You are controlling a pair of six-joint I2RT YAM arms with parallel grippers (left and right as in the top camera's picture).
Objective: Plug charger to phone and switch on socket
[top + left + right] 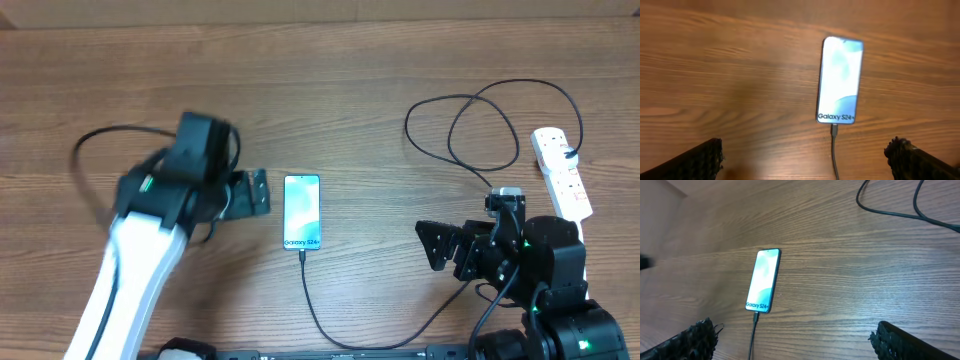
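The phone (pixel 302 212) lies flat mid-table with its screen lit, and it also shows in the left wrist view as the phone (pixel 840 80) and in the right wrist view as the phone (pixel 763 280). The charger (pixel 318 312) has its tip at the phone's near short end (pixel 834 131). Its black cable runs right and loops (pixel 480 130) toward the socket (pixel 560 172), where a black plug sits. My left gripper (pixel 255 192) hovers open just left of the phone, holding nothing. My right gripper (pixel 437 245) stands open between phone and socket, also holding nothing.
The socket's thick white cord runs toward the near side, behind my right arm. A thin black wire (pixel 100 140) curves behind my left arm at the far left. The charger's loops (pixel 900 205) lie on bare wood beyond my right gripper.
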